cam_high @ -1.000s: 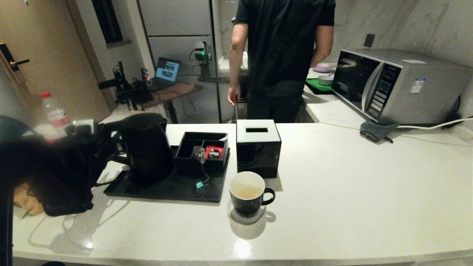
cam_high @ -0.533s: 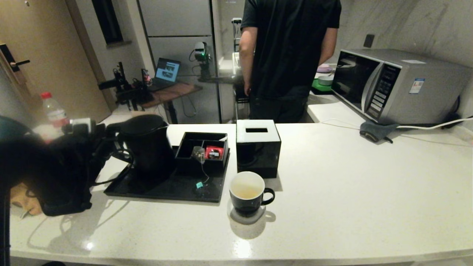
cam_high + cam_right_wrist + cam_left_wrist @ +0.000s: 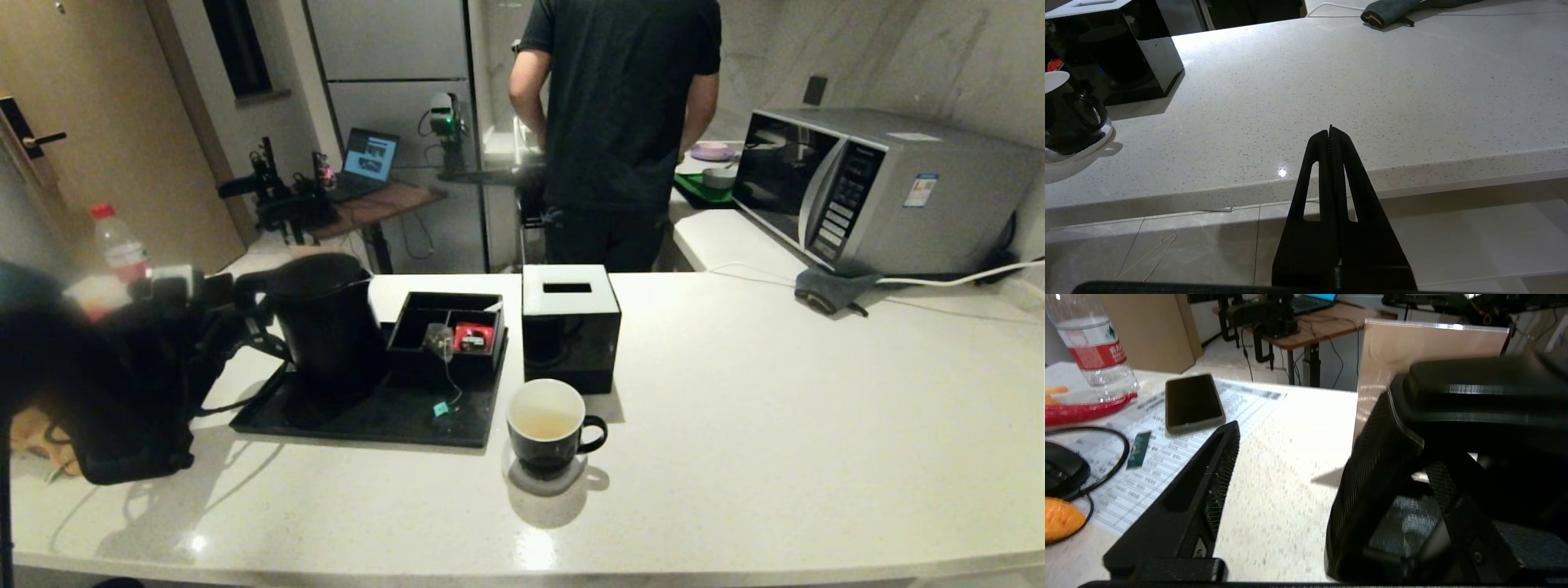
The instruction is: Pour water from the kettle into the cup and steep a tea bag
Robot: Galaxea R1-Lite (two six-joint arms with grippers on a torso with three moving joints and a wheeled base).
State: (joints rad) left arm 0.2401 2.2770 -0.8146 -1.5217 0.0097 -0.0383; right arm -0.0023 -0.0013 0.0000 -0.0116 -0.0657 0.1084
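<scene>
The tall black kettle (image 3: pixel 325 314) stands upright on the black tray (image 3: pixel 367 416). My left gripper (image 3: pixel 237 322) is open at its loop handle. In the left wrist view the handle (image 3: pixel 1372 482) stands between the fingers (image 3: pixel 1212 477), away from the one that shows plainly, and nothing is clamped. The black cup (image 3: pixel 545 429) sits on a white coaster in front of the tray, a little pale yellowish water in it. The tea bag (image 3: pixel 438 339) hangs over the organizer's edge, its string running down to a teal tag (image 3: pixel 441 407). My right gripper (image 3: pixel 1330 130) is shut and empty, low at the counter's front edge.
A black organizer (image 3: pixel 445 322) with a red packet (image 3: pixel 473 336) sits on the tray. A black box with a white slotted top (image 3: pixel 569 327) stands behind the cup. A microwave (image 3: pixel 865 188) and grey cloth (image 3: pixel 829 290) are far right. A person (image 3: pixel 620 122) stands behind the counter.
My left gripper has opened and let go of the kettle handle. The kettle stays on the tray. The person behind has shifted.
</scene>
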